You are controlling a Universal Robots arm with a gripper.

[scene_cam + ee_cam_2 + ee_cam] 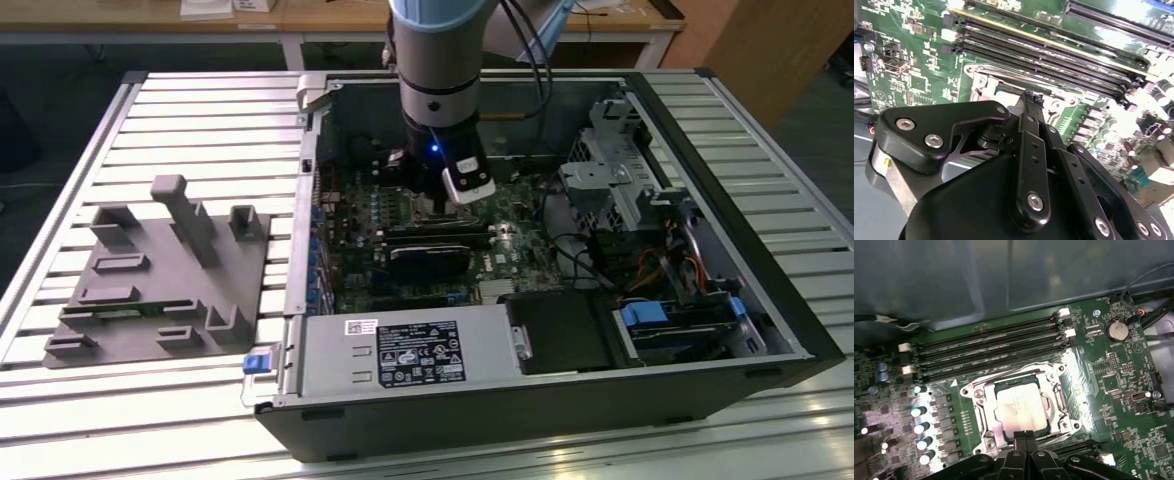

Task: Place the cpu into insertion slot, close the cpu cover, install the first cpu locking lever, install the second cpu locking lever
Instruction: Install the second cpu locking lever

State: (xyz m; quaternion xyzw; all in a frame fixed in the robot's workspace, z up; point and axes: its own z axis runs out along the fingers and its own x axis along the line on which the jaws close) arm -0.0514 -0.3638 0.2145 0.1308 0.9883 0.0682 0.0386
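In the first wrist view the cpu [1020, 408], a pale silvery square, lies in the insertion slot [985, 432] on the green board. The cpu cover [1055, 396], a silvery frame with a square window, lies flat around it. My gripper [1024, 436] is shut, and its black fingertips meet at the edge of the socket beside the cover. The second wrist view shows the same shut gripper [1030, 96] touching the socket's metal rim [985, 82]. In the exterior view the gripper [441, 207] reaches straight down into the open computer case.
Long black memory slots [989, 347] run beside the socket, with capacitors [919, 426] and a coin battery [1115, 330] nearby. In the case are a black graphics card [427, 262], a power supply [407, 355] and a drive cage [617, 180]. A grey fixture [160, 270] sits at the exterior view's left.
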